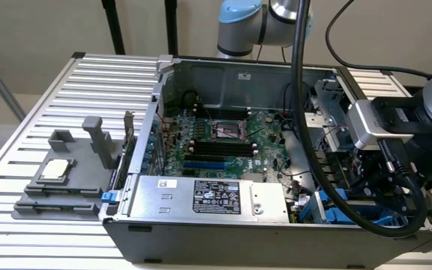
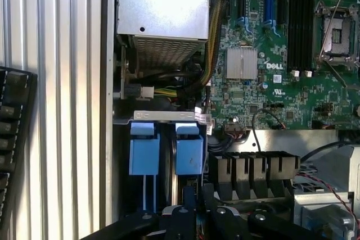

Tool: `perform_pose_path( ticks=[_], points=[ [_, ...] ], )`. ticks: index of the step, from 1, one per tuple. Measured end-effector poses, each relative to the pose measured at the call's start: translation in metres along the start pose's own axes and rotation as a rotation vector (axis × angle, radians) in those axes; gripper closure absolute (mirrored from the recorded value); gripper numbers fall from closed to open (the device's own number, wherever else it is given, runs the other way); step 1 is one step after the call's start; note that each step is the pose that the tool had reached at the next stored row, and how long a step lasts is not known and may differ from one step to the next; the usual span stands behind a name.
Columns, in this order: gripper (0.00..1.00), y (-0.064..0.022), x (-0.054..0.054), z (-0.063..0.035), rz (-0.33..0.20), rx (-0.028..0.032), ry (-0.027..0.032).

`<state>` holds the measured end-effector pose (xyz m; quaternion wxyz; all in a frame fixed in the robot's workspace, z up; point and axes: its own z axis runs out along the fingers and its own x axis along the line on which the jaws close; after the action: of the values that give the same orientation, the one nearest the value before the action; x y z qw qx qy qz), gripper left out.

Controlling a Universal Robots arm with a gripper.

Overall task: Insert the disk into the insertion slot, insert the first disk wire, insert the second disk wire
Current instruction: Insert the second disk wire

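Observation:
The insertion slot (image 1: pixel 334 206) is the drive cage in the case's near corner at the exterior view's right. Its two bright blue tabs (image 2: pixel 188 150) stand side by side in the wrist view. A thin silver-grey edge (image 2: pixel 174 181) runs between those tabs; it looks like the disk standing on edge inside the cage, but its label is hidden. My gripper (image 1: pixel 368 190) hangs low over this corner, just beside the blue tabs. Its black body (image 2: pixel 194 214) sits right at the cage's opening. I cannot make out any wire in it.
A silver box with a black label (image 1: pixel 208 197) fills the case's near side, with the green motherboard (image 1: pixel 231 135) behind it. Black connectors (image 2: pixel 253 168) line up beside the cage. Thick black cables (image 1: pixel 300 84) hang across the case. A grey fixture (image 1: pixel 62 177) stands on the slatted table.

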<state>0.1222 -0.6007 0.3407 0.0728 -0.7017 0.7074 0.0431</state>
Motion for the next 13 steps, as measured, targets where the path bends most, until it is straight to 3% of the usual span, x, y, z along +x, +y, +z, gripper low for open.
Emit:
perform_pose_path(
  ticks=[13],
  points=[
    [0.84,-0.0016,0.0001,0.0007,-0.009,-0.0016,-0.0003]
  ],
)
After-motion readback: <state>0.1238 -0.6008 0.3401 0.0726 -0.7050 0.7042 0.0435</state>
